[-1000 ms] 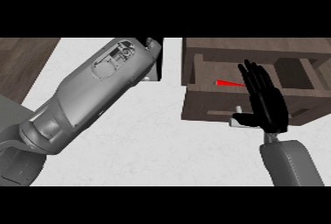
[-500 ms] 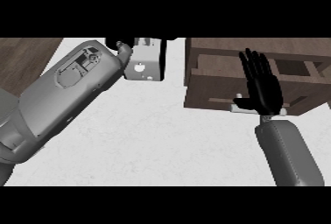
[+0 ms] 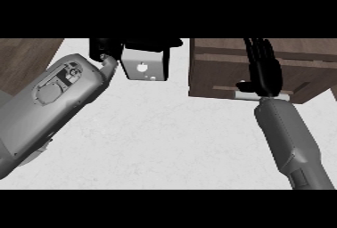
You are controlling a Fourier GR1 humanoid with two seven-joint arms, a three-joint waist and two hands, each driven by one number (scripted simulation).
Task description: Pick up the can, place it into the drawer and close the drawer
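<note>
At eleven o'clock the left hand [image 3: 148, 43] is cut off by the view's edge, so I cannot tell its state. At one o'clock the right hand [image 3: 265, 67] lies flat, straight-fingered, on the drawer [image 3: 217, 71]. No can shows — presumably it's inside. This looks like the closing step — next, a straight push toward twelve.

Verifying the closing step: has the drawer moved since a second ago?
Yes. The drawer has slid away from the robot, its front edge now higher up the white counter, with the right hand against it.
</note>
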